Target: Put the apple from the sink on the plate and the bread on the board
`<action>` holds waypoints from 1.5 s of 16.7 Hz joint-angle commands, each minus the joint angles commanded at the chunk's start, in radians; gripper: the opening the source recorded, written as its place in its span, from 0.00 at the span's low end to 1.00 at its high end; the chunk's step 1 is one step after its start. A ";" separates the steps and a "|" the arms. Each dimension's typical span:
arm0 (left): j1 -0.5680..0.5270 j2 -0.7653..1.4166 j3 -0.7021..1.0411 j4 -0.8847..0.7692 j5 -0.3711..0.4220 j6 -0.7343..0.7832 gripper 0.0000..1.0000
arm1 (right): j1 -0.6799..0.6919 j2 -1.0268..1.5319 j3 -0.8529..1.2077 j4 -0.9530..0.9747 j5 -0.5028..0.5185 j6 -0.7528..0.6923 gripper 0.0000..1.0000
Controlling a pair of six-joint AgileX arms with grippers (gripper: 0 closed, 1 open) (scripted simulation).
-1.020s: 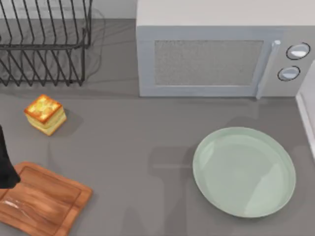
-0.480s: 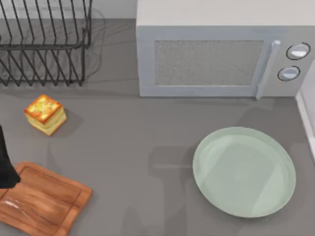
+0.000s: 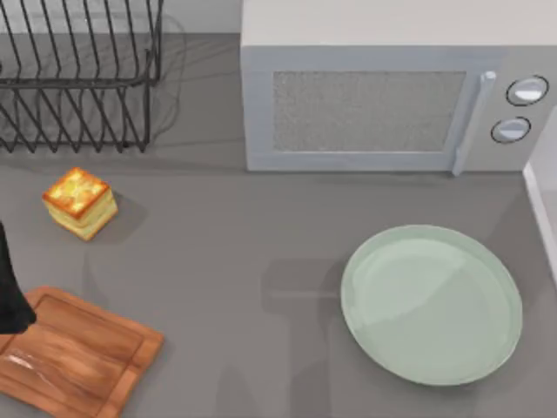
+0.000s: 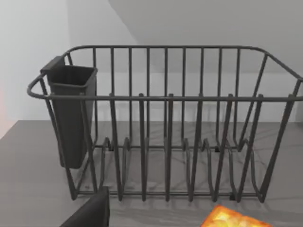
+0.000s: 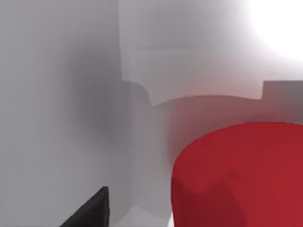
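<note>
While bare inside its rim, plate near table's right edge.

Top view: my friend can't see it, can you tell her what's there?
A square chunk of bread sits on the grey table, apart from a wooden board in the left corner. A green plate lies right, a microwave and wire rack behind.

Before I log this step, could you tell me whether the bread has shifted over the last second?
No. In the top view the bread sits at the same spot below the dish rack and above the board.
</note>
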 joint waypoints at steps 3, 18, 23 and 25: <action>0.000 0.000 0.000 0.000 0.000 0.000 1.00 | -0.001 0.068 -0.048 0.106 0.001 0.001 1.00; 0.000 0.000 0.000 0.000 0.000 0.000 1.00 | -0.002 0.083 -0.057 0.123 0.001 0.001 0.25; 0.000 0.000 0.000 0.000 0.000 0.000 1.00 | -0.002 0.083 -0.057 0.123 0.001 0.001 0.00; 0.000 0.000 0.000 0.000 0.000 0.000 1.00 | -0.002 0.083 -0.057 0.123 0.001 0.001 0.00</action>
